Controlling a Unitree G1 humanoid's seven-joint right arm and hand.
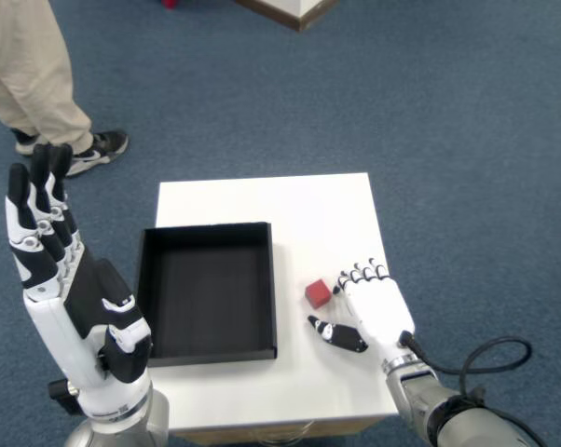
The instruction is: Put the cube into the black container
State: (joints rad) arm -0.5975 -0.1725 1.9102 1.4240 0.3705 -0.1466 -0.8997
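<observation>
Right hand [376, 307] is loose, holding nothing, just right of cube [319, 294]. Thumb could bump cube away from box [207, 291].

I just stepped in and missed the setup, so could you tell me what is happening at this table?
The robot's right hand rests on the white table with its fingers apart, right beside a small red cube that it has not grasped. The black container sits empty to the cube's left. The left hand is raised off the table's left edge, holding nothing. A person's legs stand on the blue carpet nearby.
</observation>
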